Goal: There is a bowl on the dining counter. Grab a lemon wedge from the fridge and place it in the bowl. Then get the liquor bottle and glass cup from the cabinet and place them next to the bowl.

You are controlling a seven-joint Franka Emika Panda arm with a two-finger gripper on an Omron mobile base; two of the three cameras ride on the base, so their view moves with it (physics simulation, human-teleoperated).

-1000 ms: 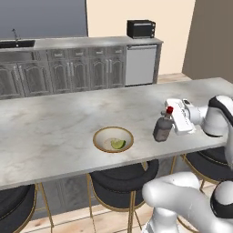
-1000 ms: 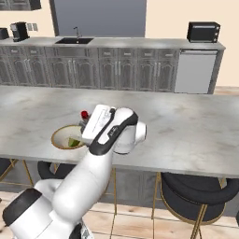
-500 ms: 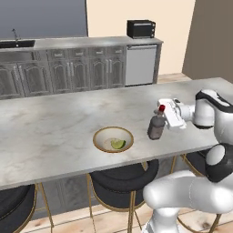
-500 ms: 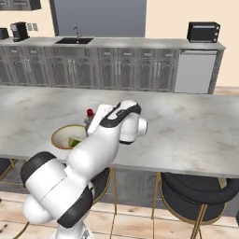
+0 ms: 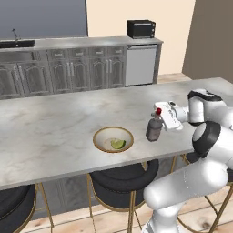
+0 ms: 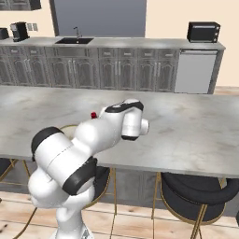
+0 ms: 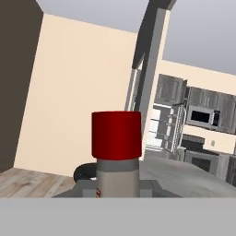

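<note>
Dining counter (image 5: 54,123): long white marble top with grey veins, running across the left base view and the right base view, with round black stools (image 5: 120,175) on thin gold legs under its near edge.
Back worktop (image 5: 82,43): grey run of arched-panel cabinets along the far wall, with a sink (image 5: 16,44) at its left end and a pale dishwasher front (image 5: 141,63) at its right end.
Microwave (image 5: 141,28): small black box on the right end of the back worktop; no lettering can be made out on it.
Coffee machine (image 6: 18,31): dark, on the far left of the back worktop in the right base view.
Bowl (image 5: 113,139): shallow, pale inside with a gold-toned rim, on the dining counter near its front edge.
Gripper (image 5: 160,119): reaches in from the right at the bottle's neck, jaws closed on the liquor bottle.
Liquor bottle (image 5: 154,127): grey body, red cap, upright with its base at the dining counter, just to the right of the bowl and not touching it. In the hand view the cap (image 7: 116,133) fills the middle; a small red mark sits at the edge of the grey neck, too small to read.
Lemon wedge (image 5: 118,144): yellow-green slice lying inside the bowl, toward its right side.
</note>
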